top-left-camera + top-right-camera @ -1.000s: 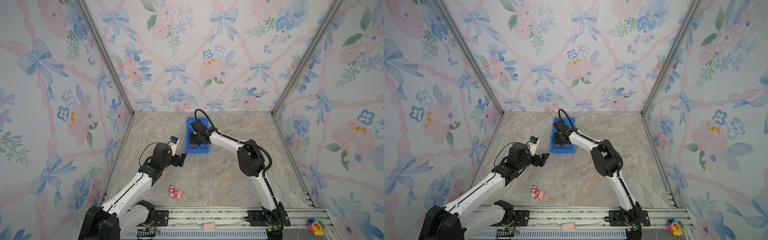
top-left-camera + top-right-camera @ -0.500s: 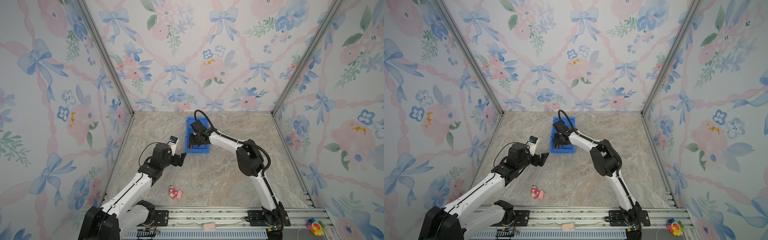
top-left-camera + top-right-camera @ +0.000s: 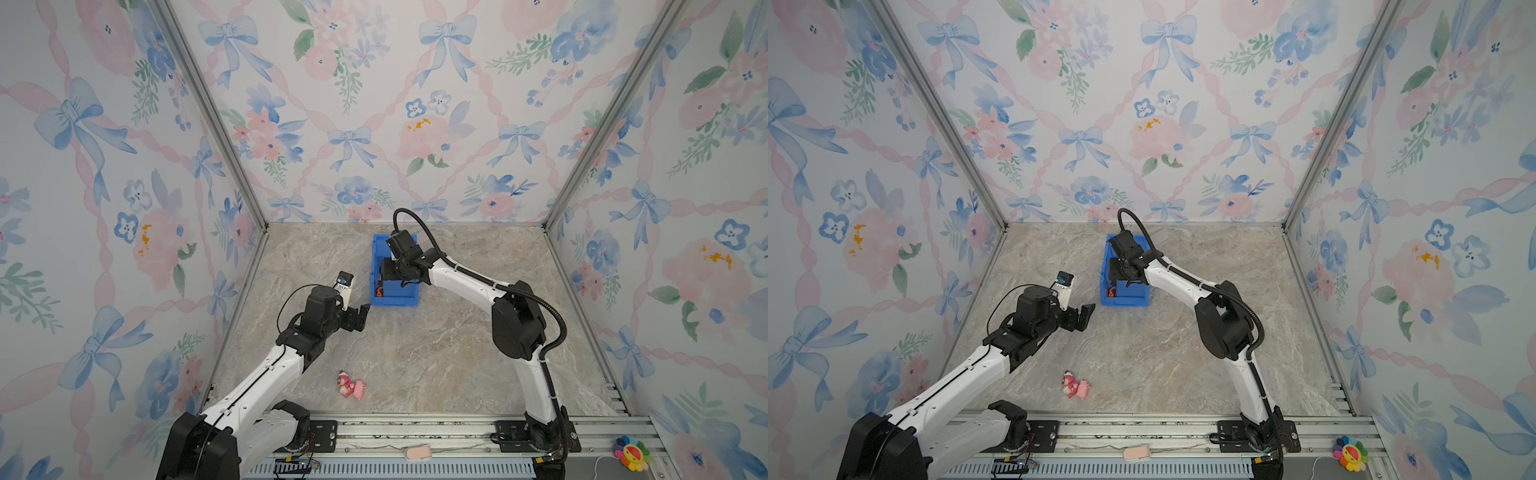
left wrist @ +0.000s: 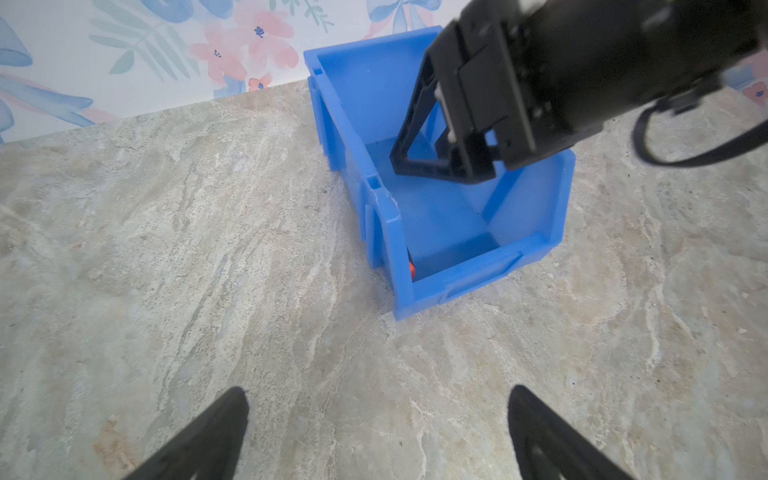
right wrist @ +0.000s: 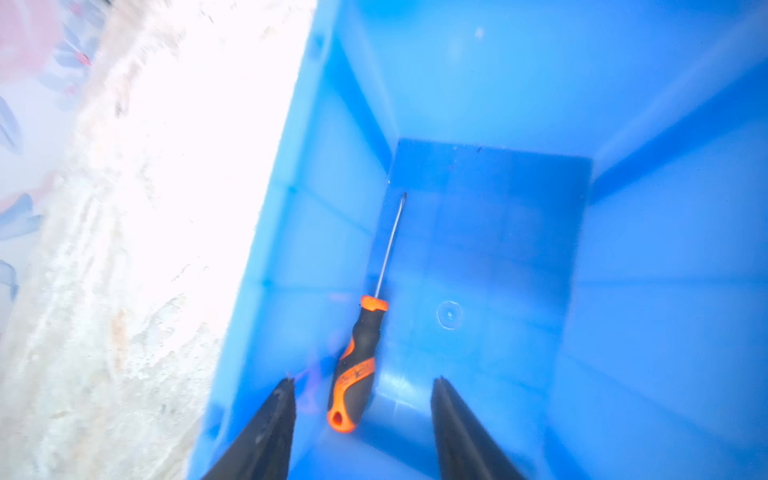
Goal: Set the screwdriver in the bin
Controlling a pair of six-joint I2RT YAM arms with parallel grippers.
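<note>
The left end effector (image 4: 376,392) hovers over bare surface (image 4: 187,257) just short of the bin's front corner. Its fingers are spread wide and hold nothing, so it is probably parked clear of the other arm's working space. The pink-red toy figure (image 3: 351,384) lies well apart near the front rail and has no part in this job. The bin (image 3: 392,300) stands toward the back wall, and the screwdriver (image 5: 361,345) lies flat on its floor against one side wall, with the shaft pointing toward a far corner. That looks like where it came to rest after being let go. The right end effector (image 3: 385,275) hangs inside the bin directly above the handle. Its jaws are parted about halfway, with a gap on each side of the handle, so it grips nothing, and the placement looks done. Compared with a second ago, the right wrist has shifted slightly toward the bin's back wall. The left arm, toy and bin sit where they were, and the earlier views are too small to compare the jaws.
</note>
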